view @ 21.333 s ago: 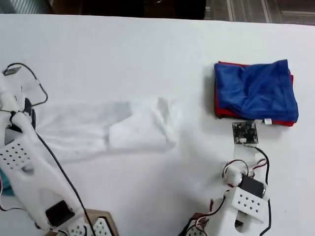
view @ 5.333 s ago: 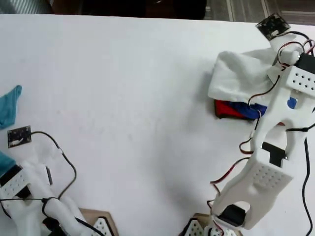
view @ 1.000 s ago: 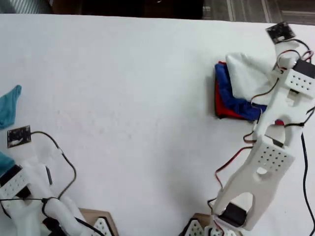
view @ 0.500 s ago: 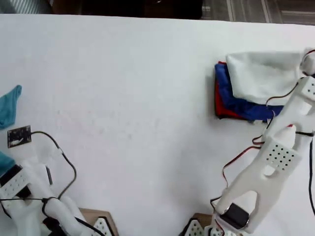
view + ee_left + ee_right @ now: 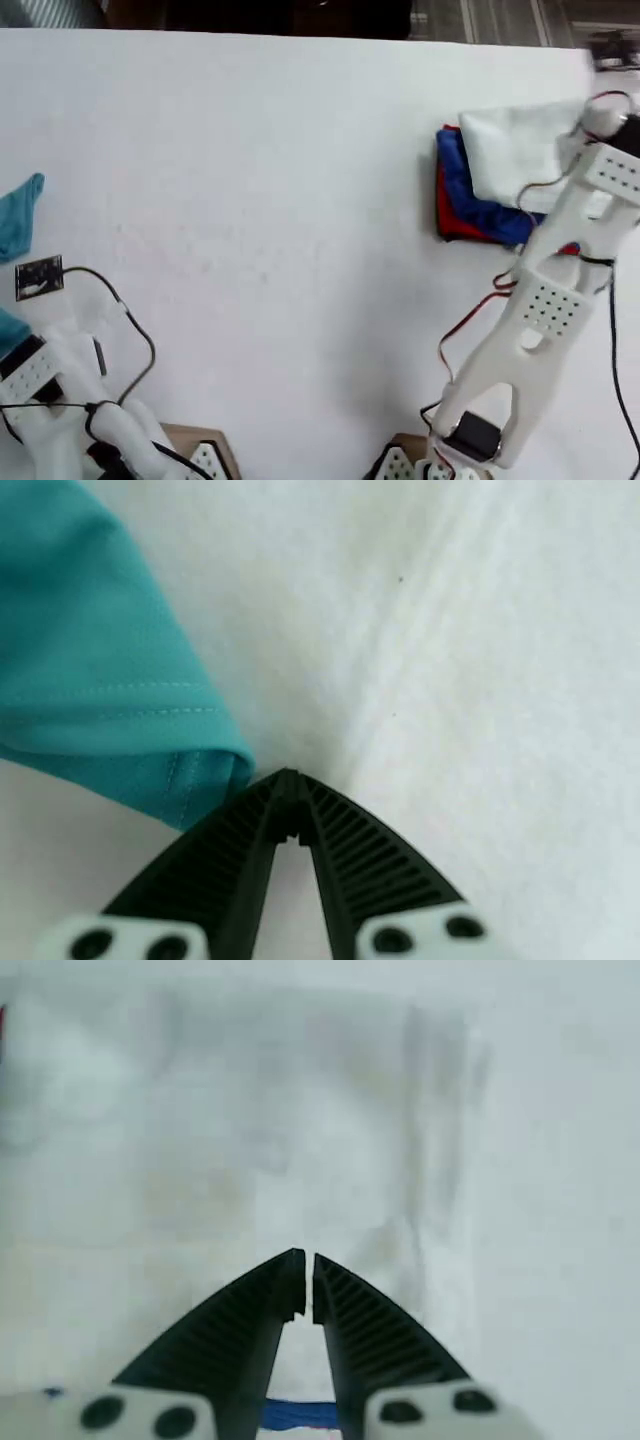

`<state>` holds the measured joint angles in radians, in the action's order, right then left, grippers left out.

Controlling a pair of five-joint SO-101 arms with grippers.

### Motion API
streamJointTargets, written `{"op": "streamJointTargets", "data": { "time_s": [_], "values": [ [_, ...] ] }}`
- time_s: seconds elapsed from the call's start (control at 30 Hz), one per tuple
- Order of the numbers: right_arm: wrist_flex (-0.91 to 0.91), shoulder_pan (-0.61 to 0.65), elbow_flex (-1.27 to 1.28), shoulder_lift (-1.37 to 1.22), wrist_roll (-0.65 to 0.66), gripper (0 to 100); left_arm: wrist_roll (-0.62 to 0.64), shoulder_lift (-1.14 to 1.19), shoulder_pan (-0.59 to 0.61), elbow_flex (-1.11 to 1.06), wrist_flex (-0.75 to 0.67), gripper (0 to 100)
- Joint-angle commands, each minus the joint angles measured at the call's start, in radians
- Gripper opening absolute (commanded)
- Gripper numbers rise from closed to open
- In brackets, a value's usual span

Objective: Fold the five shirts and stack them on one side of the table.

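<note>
From the high view, I see the stack at the right side of the table (image 5: 250, 150): a red shirt (image 5: 446, 218) at the bottom, a blue shirt (image 5: 480, 205) on it, and a folded white shirt (image 5: 515, 150) on top. The white one sits shifted towards the right, so the blue and red edges show along the stack's left side. My right arm (image 5: 545, 320) stretches up from the near edge, and its far end lies over the right part of the white shirt. At the left edge of the table lies a teal shirt (image 5: 18, 215), well apart from the stack, with my left arm (image 5: 50, 400) low in the near left corner, just beside it.

On the left wrist view, the left gripper (image 5: 290, 780) has its jaws together with nothing between them. Its tip points at the bare table, and the hemmed corner of the teal shirt (image 5: 90, 670) lies right beside the tip.

On the right wrist view, the right gripper (image 5: 305, 1260) has its jaws drawn together, a thin slit between the tips and no cloth pinched. It hangs over the white shirt (image 5: 250, 1130), which spreads out beyond the tip. A sliver of the blue shirt (image 5: 295, 1415) shows between the finger bases.
</note>
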<state>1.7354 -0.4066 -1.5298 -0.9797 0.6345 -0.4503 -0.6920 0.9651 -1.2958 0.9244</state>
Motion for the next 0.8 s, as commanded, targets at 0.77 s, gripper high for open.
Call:
{"op": "streamJointTargets", "data": {
  "time_s": [0.77],
  "values": [
    [-0.114, 0.234, 1.171, 0.911, 0.066, 17.0, 0.005, -0.017, 0.006, -0.002, -0.012, 3]
  ]
}}
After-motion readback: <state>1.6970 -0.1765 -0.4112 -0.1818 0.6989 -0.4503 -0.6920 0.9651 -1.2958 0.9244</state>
